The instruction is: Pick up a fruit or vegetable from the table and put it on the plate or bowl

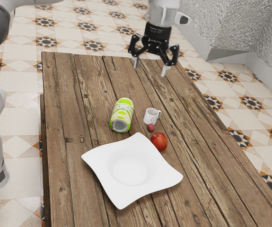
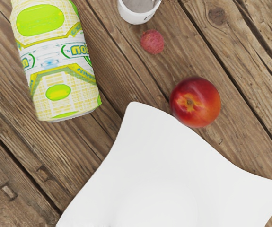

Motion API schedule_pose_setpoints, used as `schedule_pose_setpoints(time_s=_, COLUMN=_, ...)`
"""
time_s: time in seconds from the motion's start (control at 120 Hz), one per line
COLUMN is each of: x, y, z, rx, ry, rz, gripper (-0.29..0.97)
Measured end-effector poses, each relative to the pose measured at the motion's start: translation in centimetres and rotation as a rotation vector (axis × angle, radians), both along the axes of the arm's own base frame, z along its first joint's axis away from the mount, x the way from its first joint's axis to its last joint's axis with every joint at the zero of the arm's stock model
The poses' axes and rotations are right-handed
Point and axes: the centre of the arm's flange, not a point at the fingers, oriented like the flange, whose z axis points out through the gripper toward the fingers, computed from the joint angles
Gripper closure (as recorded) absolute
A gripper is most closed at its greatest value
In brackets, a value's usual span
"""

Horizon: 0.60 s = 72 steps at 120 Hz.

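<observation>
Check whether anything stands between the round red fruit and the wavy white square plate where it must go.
Nothing visible does. The round red fruit lies right at the edge of the wavy white square plate. The small pink fruit, white mug and green can lie away from that gap.

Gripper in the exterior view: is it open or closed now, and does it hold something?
Gripper: open, holding nothing.
</observation>
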Motion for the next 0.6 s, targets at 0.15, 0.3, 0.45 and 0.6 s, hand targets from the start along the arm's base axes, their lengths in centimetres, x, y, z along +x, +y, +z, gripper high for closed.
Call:
schedule_pose_setpoints(time_s=0.15, x=0.0, y=0.8, z=-0.2, rx=-0.004, ry=0.064, rz=0.32, gripper=0.0)
schedule_pose_setpoints(time_s=0.3, x=1.1, y=-0.2, z=-2.1, rx=0.017, ry=0.132, rz=0.519, gripper=0.0)
schedule_pose_setpoints(time_s=0.45, x=3.1, y=-1.4, z=-4.2, rx=0.054, ry=0.152, rz=0.506, gripper=0.0)
schedule_pose_setpoints(time_s=0.6, x=9.4, y=-2.7, z=-8.5, rx=0.12, ry=0.111, rz=0.404, gripper=0.0)
